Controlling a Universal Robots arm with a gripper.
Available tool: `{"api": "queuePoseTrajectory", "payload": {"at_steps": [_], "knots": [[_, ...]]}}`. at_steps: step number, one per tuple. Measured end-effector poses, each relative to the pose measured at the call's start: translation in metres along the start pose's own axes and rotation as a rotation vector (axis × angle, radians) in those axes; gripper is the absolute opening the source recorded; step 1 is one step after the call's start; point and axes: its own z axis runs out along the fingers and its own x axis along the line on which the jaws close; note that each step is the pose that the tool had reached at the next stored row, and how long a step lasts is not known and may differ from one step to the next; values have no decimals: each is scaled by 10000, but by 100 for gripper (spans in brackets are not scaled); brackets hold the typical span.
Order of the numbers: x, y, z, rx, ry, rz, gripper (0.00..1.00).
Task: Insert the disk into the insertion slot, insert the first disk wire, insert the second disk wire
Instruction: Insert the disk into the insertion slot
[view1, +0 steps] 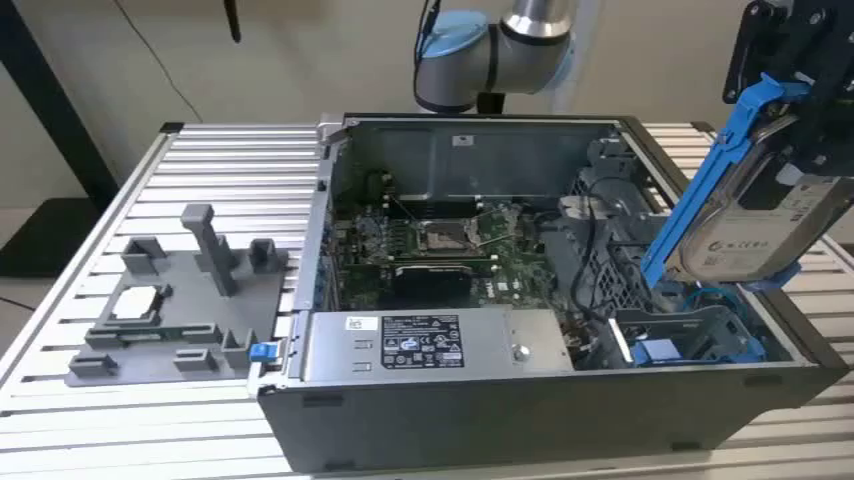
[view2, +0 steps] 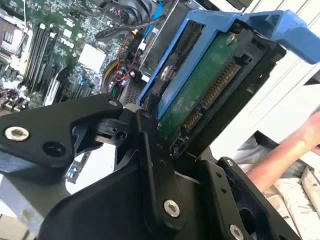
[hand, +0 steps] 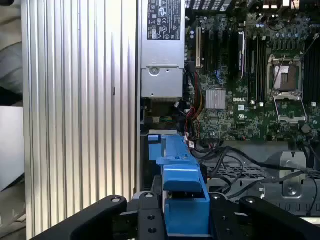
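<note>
Above the case (view1: 534, 410), disk (view1: 754, 230) firmly in end effector (hand: 185, 212)

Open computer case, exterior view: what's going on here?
The arm's black gripper is shut on the flat silver-grey hard drive in its bright blue plastic carrier. It holds the drive tilted in the air at the exterior view's right, above the open grey computer case. The drive hangs over the blue drive bay inside the case and is not yet in it.
</note>
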Motion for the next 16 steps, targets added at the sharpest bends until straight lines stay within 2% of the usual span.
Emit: {"api": "queuePoseTrajectory", "payload": {"at_steps": [8,16], "knots": [[0,-1,11,0,0,0,0],[-1,-3,82,0,-1,0,0]]}}
